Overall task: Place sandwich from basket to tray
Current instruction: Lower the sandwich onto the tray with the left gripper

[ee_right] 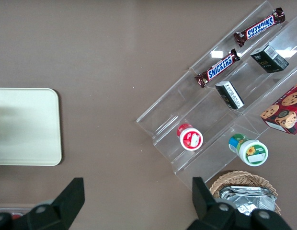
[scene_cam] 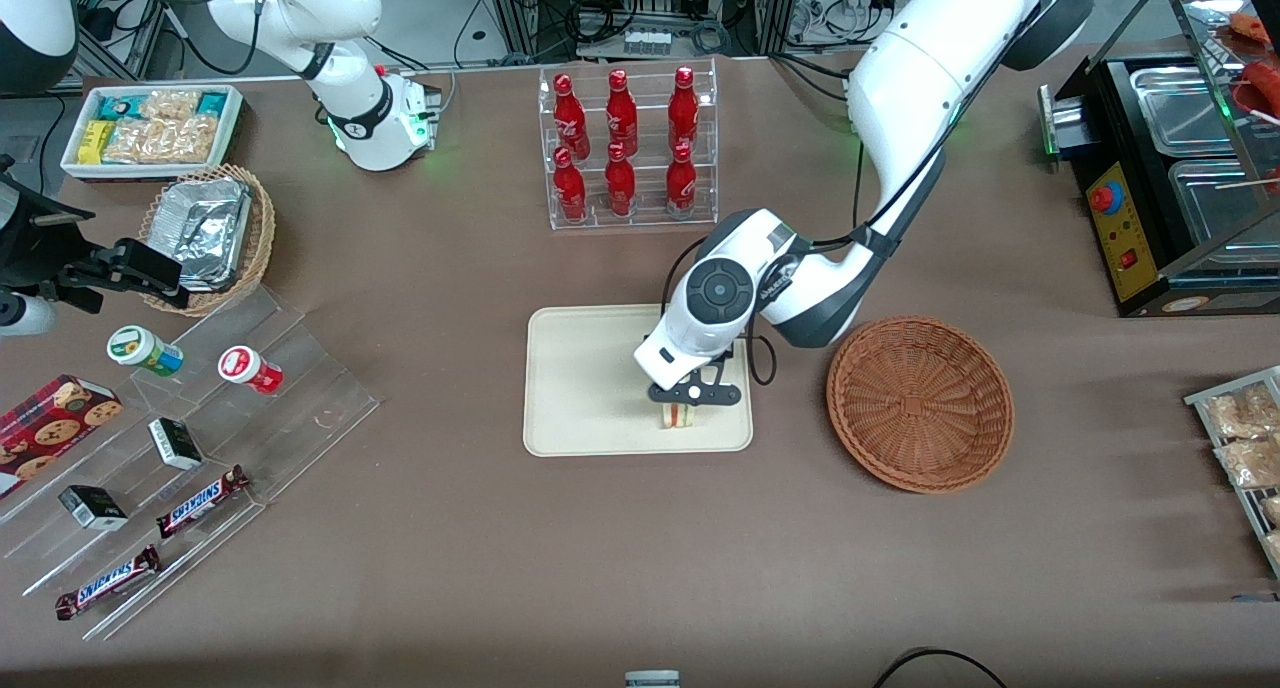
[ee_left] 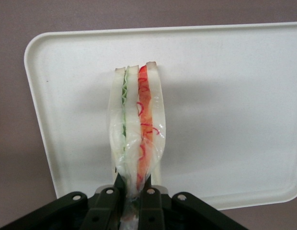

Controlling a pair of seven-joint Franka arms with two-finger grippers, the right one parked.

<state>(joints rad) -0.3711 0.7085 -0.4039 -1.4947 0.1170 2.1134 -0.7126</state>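
Landmark is the tray [scene_cam: 580, 388], roughly mid-desk [scene_cam: 600, 568]. Toward the parked arm's end from the tray: a clear stepped rack [scene_cam: 200, 468] with candy bars and small tubs, a paler wicker basket with foil containers [scene_cam: 210, 233], and a white snack box [scene_cam: 150, 128]. Farther from the front camera than the tray: a clear rack of red bottles [scene_cam: 625, 148]. Over the tray's end nearest the working arm sits the end effector [scene_cam: 690, 398], clenched on the sandwich [scene_cam: 677, 415]; in the left wrist view the fingers [ee_left: 115, 201] pinch one tip of the wrapped wedge, bread and green and red-orange filling edge-on, with the tray under it. The sandwich [ee_left: 136, 124] hangs low over the tray or may just touch it; contact cannot be confirmed. Just beside the tray, toward the working arm's end, the reddish-brown basket [scene_cam: 920, 403] is bare inside, nothing in it. Progress call: pick and transfer look done, sandwich is out of the basket and above the target. Left to do: lower if not down, let go, retreat. Near the end.
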